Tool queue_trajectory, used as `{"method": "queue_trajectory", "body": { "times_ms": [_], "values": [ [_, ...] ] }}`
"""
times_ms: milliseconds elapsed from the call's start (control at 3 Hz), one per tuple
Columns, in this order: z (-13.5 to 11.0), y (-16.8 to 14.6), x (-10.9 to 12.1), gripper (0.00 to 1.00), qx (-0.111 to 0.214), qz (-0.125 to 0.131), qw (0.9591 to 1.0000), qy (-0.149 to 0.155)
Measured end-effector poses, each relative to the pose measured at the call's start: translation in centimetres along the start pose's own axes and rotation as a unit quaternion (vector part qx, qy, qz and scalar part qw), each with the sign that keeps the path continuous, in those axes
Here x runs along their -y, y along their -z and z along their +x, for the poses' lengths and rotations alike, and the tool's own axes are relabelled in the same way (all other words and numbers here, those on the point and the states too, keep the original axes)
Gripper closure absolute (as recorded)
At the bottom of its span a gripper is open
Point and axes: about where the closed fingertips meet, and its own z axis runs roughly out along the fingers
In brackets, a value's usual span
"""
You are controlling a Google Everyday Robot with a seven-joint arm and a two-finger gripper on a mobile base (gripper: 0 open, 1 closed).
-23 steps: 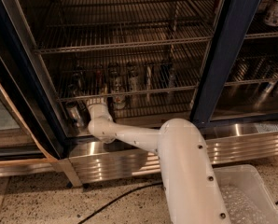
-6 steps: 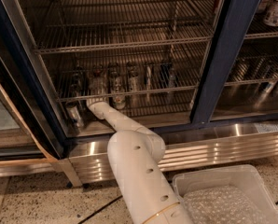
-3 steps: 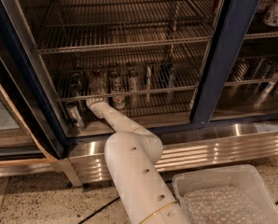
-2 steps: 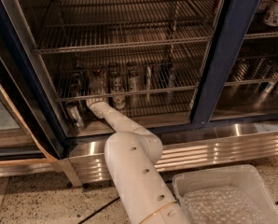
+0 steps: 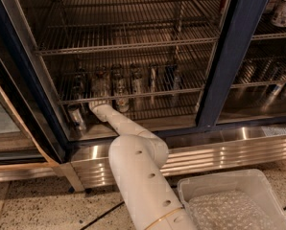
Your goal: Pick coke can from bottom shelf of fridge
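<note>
The fridge (image 5: pixel 229 56) stands open, with dark blue frames and wire racks. The bottom shelf (image 5: pixel 152 96) carries a row of several silvery and dark cans (image 5: pixel 136 83). My gripper (image 5: pixel 99 104) reaches in at the shelf's left end, past the front rail and in among the cans. Its fingers show through the wire rack, beyond my white wrist. A bit of a red can shows at my gripper's tip, through the rack. A silvery can (image 5: pixel 76 116) stands on the fridge floor just left of the gripper.
The ribbed stainless base (image 5: pixel 220 150) runs under the opening. A clear plastic bin (image 5: pixel 229 200) lined with bubble wrap sits on the floor at lower right. The right compartment holds bottles (image 5: pixel 282 6) and more racks. The open door's edge (image 5: pixel 18 123) is at left.
Since the earliest frame my arm's big white link has swung from the right to the centre, while the gripper stayed at the shelf's left end. Nothing visibly moved in the last two seconds.
</note>
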Motion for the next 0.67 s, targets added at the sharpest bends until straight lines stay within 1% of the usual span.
{"method": "queue_trajectory", "body": {
  "times_ms": [667],
  "values": [
    [-1.03, 1.4, -0.26, 1.0, 0.01, -0.011, 0.9997, -0.02]
  ]
}}
